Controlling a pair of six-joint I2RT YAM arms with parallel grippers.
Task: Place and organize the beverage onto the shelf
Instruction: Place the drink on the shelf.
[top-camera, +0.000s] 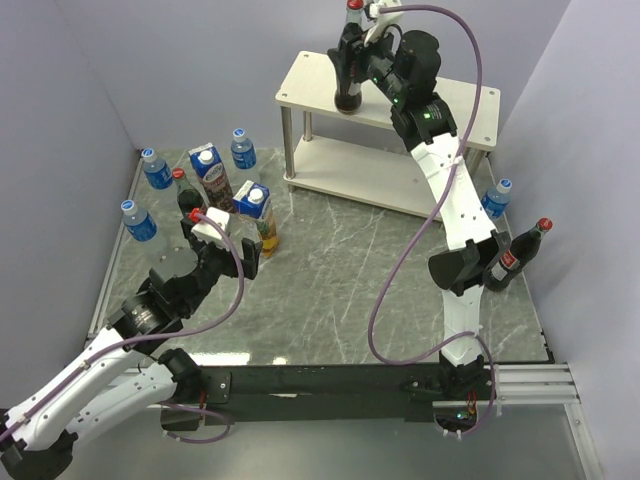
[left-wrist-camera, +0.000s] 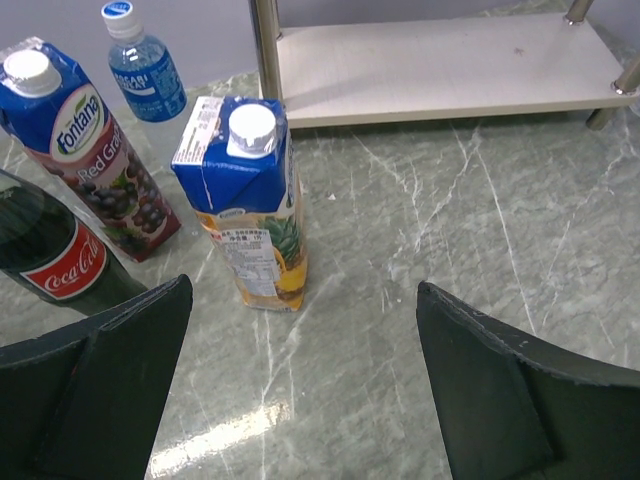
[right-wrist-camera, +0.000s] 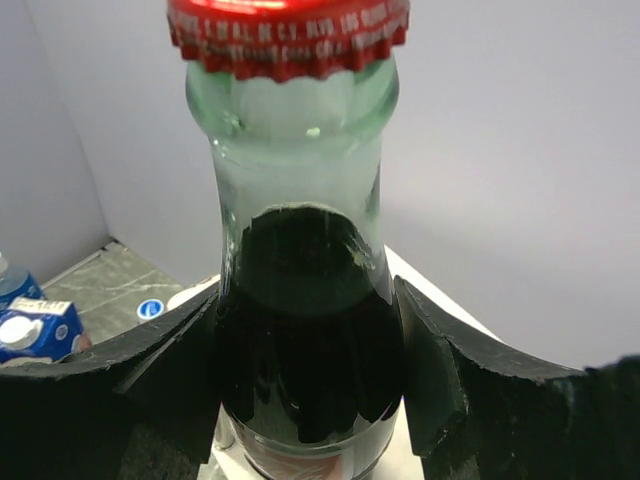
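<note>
The right gripper (top-camera: 350, 72) is clamped on a glass cola bottle with a red cap (right-wrist-camera: 300, 300), one finger on each side. The bottle holds dark cola up into its neck and stands upright on the top board of the small pale wood shelf with metal legs (top-camera: 455, 110). The left gripper (left-wrist-camera: 300, 322) has its fingers wide apart and holds nothing, well above the grey stone table (left-wrist-camera: 500, 250). Just past it stands a blue-topped pineapple juice carton (left-wrist-camera: 250, 200) with its white cap on. Beside that are a grape juice carton (left-wrist-camera: 90, 150), another dark cola bottle (left-wrist-camera: 50, 260) and a small water bottle with a blue label (left-wrist-camera: 145, 70).
</note>
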